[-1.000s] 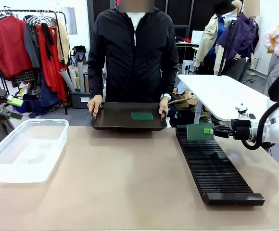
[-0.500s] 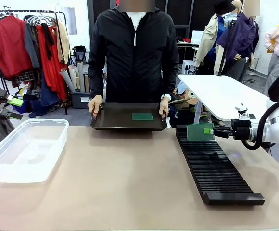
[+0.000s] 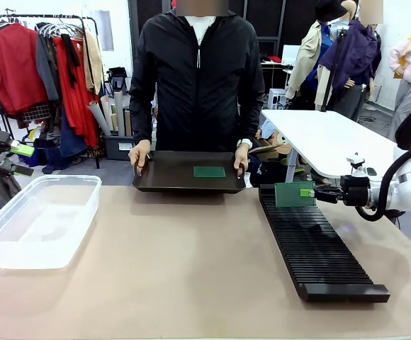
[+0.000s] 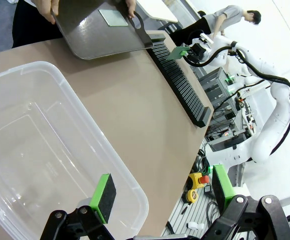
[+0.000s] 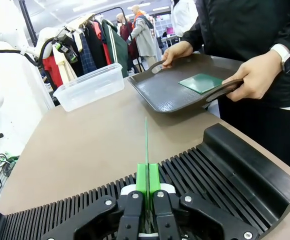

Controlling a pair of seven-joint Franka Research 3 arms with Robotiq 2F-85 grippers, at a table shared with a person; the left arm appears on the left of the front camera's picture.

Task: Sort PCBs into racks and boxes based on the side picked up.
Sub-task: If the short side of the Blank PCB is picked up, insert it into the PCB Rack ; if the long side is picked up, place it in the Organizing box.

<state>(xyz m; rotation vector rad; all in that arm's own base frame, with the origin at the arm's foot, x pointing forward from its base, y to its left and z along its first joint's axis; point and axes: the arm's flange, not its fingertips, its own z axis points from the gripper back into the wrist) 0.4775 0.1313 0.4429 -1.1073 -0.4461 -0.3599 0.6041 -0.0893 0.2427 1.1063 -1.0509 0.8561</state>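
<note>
tan table in a room w/ hung clothes behind. right gripper clamped tight on a pcb, holding it upright on edge over the far end of the black rack; can't tell if it touches the ribs. left gripper wide open, empty, over the edge of the clear box at the table's left. person at the far side holds a dark tray w/ a 2nd pcb lying flat on it.
</note>
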